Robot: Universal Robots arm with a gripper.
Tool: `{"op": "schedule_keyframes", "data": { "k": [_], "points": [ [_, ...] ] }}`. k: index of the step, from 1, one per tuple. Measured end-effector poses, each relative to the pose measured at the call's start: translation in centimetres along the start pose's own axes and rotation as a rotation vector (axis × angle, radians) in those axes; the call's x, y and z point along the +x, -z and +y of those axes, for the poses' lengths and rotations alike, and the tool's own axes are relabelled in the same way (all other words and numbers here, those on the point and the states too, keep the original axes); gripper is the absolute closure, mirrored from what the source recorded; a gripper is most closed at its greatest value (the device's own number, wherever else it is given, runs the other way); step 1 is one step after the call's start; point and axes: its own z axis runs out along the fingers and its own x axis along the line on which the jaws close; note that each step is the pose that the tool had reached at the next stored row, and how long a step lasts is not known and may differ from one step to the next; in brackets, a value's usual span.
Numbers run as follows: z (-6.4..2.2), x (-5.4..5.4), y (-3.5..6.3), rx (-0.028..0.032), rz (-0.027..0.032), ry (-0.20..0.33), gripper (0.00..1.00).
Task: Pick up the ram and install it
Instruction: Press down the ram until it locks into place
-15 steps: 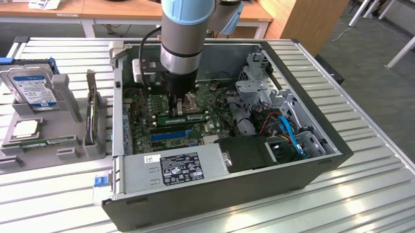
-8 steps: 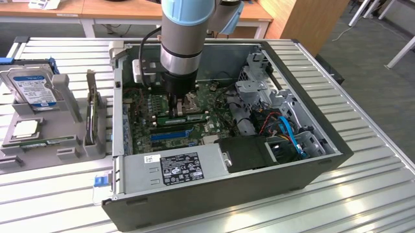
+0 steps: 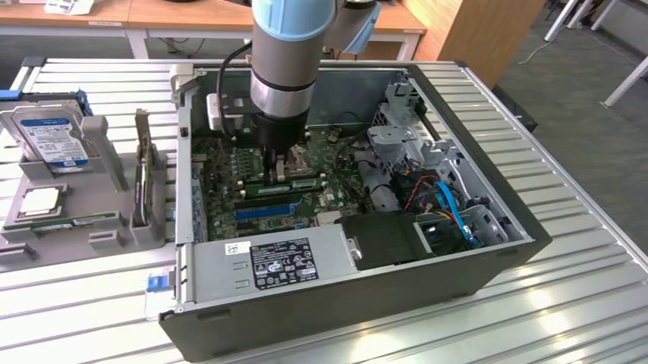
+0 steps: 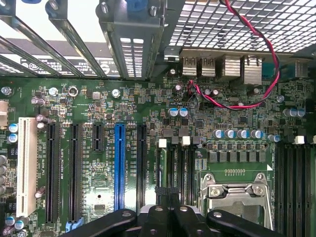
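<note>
In the exterior view the ram (image 3: 296,184), a narrow green stick with a white label, lies along the memory slots of the motherboard (image 3: 228,171) inside the open computer case. My gripper (image 3: 275,165) hangs straight down over about the middle of the stick. In the wrist view my gripper (image 4: 168,191) is shut, its black fingertips (image 4: 159,193) meeting over the black memory slots (image 4: 173,163) beside the processor socket (image 4: 236,195). I cannot tell whether the tips touch the ram.
The case walls (image 3: 476,114) ring the board. Below the slots lie a blue expansion slot (image 3: 265,211) and a grey power supply (image 3: 268,262), with drive cages and blue cables (image 3: 451,208) beyond. A grey tray (image 3: 121,231) holds a hard drive (image 3: 48,136), an upright card (image 3: 147,178) and a chip.
</note>
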Motion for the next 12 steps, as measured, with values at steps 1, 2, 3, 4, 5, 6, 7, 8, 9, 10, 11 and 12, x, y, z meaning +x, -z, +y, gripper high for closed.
{"op": "schedule_keyframes", "data": {
  "k": [1,2,3,4,5,6,7,8,9,10,11,12],
  "points": [
    [0.00,0.00,0.00,0.0000,-0.0001,0.000,0.90],
    [0.00,0.00,-0.01,0.0000,-0.0001,0.000,0.90],
    [0.00,0.00,-0.01,0.0000,-0.0001,0.000,0.90],
    [0.00,0.00,0.00,0.0000,-0.0001,0.000,0.90],
    [0.00,0.00,-0.01,0.0001,-0.0001,0.000,0.90],
    [0.00,0.02,-0.04,0.0000,-0.0001,0.000,0.90],
    [0.00,0.02,-0.06,0.0001,-0.0002,0.000,0.90],
    [0.00,0.02,-0.06,0.0000,-0.0002,0.000,0.90],
    [0.00,0.02,-0.06,0.0001,-0.0002,0.000,0.90],
    [0.00,0.02,-0.06,0.0001,-0.0001,0.000,0.90],
    [0.00,0.02,-0.06,0.0001,-0.0001,0.000,0.90],
    [-0.01,0.02,-0.06,0.0001,-0.0002,0.000,0.90]
  ]
}}
